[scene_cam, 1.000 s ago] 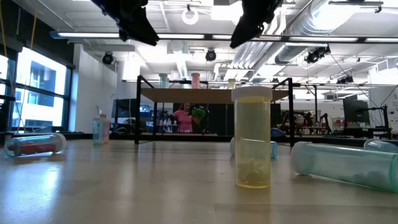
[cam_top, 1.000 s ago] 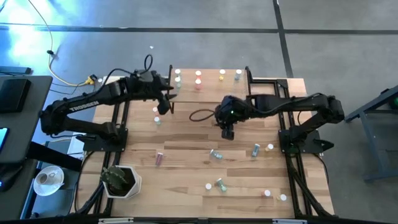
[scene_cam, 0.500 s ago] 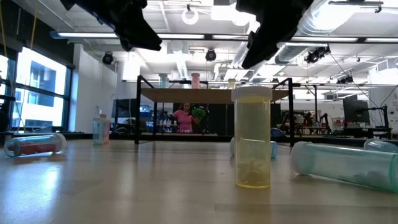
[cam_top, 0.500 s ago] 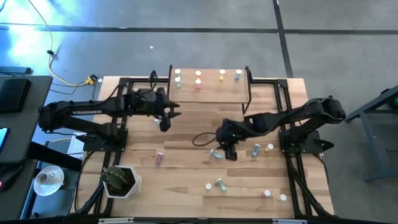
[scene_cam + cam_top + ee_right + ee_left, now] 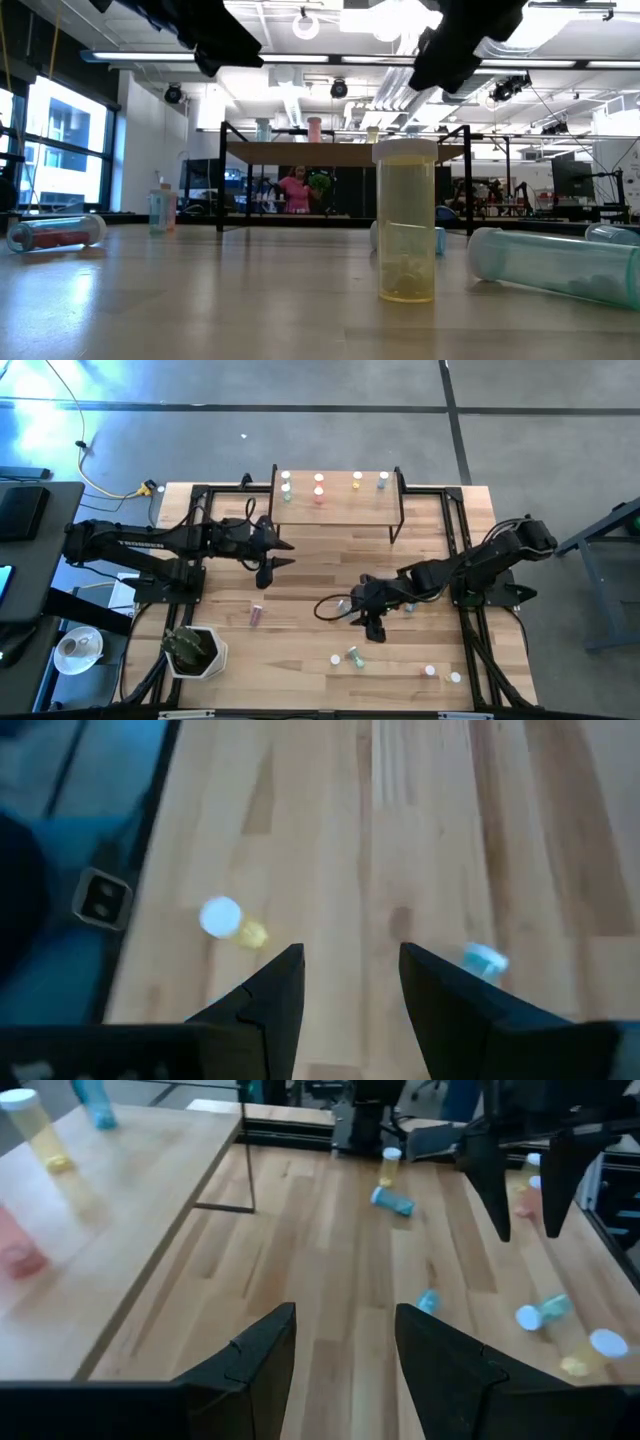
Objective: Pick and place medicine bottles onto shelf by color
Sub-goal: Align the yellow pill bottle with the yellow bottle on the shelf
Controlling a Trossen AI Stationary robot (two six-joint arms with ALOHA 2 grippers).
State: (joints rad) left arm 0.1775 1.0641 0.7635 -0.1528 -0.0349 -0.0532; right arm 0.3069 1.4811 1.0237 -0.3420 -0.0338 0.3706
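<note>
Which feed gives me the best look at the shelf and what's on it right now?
The high view: the whole shelf shows from above, bottles lined along its far edge. The low view sees it edge-on behind the yellow bottle; the left wrist catches one blurred end; the right wrist misses it.

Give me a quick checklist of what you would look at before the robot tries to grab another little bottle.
1. Right end effector empty, fingers apart: ok.
2. Left end effector empty, fingers apart: ok.
3. A bottle within easy reach of the right arm: ok, a teal bottle lies on the table just past it.
4. Space left on the shelf: ok, bottles stand only along its far edge.
5. Arms apart from each other: ok.
6. Which bottle is the target: cannot tell.
</note>
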